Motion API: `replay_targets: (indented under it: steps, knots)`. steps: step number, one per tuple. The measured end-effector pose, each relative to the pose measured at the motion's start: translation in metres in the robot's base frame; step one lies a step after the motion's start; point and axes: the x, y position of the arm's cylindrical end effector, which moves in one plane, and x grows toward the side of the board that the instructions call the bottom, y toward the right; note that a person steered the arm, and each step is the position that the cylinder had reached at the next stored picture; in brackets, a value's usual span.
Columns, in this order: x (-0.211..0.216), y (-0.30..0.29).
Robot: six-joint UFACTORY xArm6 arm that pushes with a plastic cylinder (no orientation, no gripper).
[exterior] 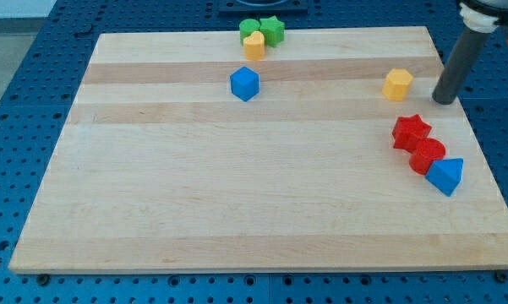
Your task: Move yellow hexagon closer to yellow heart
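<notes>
My tip (444, 100) is resting on the wooden board (237, 211) at the upper right of the frame, just right of the yellow hexagon (397, 85) and not touching it. The yellow heart (254, 46) is sitting far off at the top centre, pressed against the green blocks (262, 30), with the blue cube (244, 84) just below.

Wooden board (237, 194), yellow hexagon (397, 84), yellow heart (254, 46), blue cube (244, 84), red star (411, 131)
</notes>
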Motion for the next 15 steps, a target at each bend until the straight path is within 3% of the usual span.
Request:
replay_targets:
  steps: [2, 5, 8, 11, 13, 15]
  knots:
    - [-0.03, -0.1]
    - [-0.042, -0.074]
    - [-0.076, -0.182]
    - [-0.082, -0.114]
    - [-0.115, -0.122]
    - [-0.121, -0.155]
